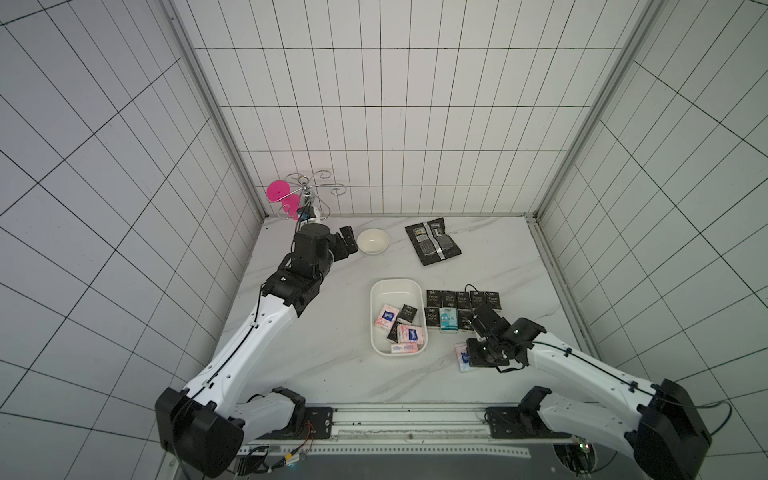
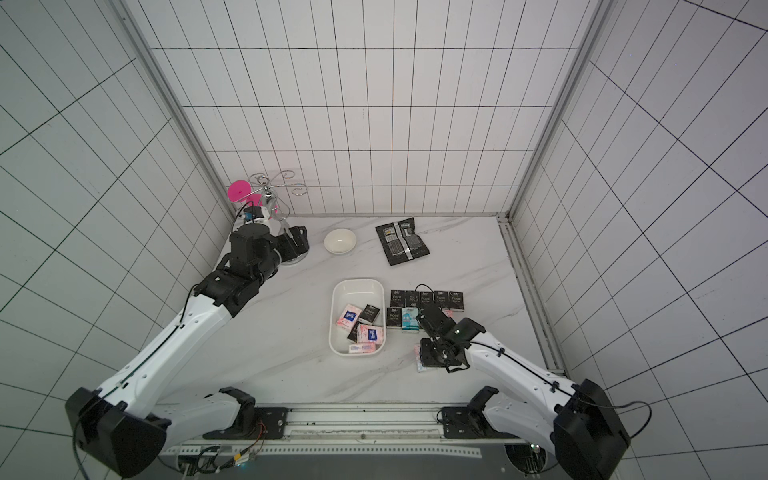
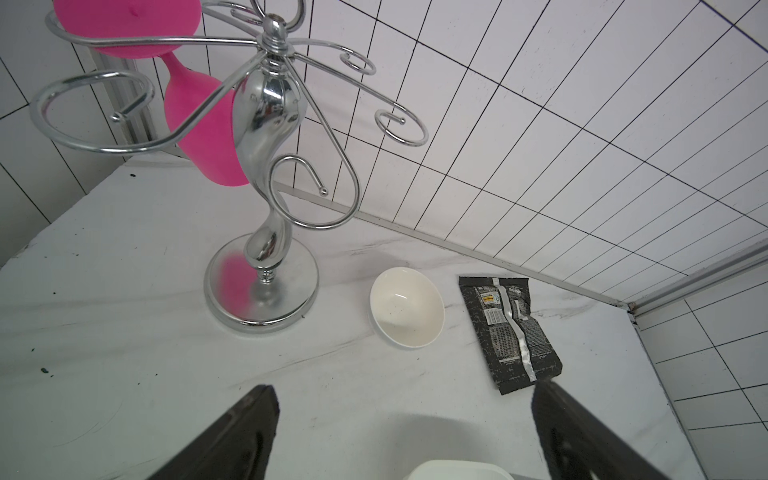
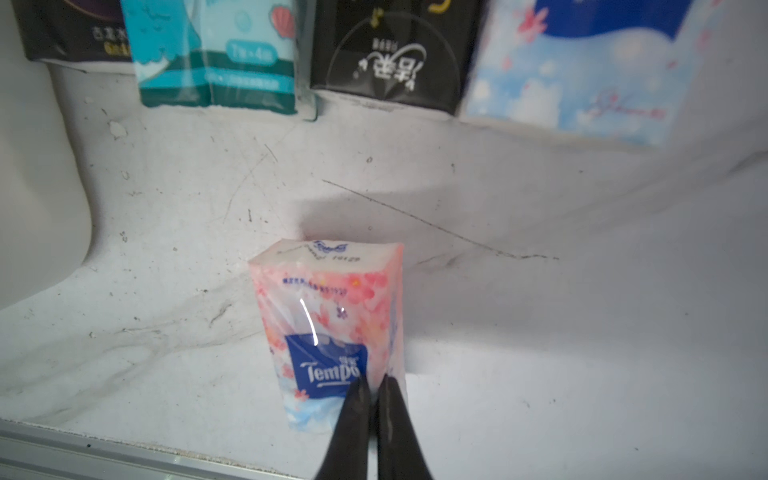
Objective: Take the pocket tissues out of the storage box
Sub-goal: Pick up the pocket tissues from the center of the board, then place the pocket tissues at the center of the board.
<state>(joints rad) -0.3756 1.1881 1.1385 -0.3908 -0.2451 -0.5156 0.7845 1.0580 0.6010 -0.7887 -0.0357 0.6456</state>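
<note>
Right pincer [image 4: 373,380], tips together, is touching a pink tissue packet [image 4: 328,316] on the bench [image 4: 540,332] right of the storage box [image 1: 395,297], probably joining it to the removed rows [image 1: 463,300]; left pincer [image 3: 403,386] is idling apart.

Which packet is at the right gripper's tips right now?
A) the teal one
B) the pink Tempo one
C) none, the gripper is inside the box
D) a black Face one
B: the right wrist view shows the right gripper with its tips at a corner of the pink Tempo packet, which lies on the table.
</note>
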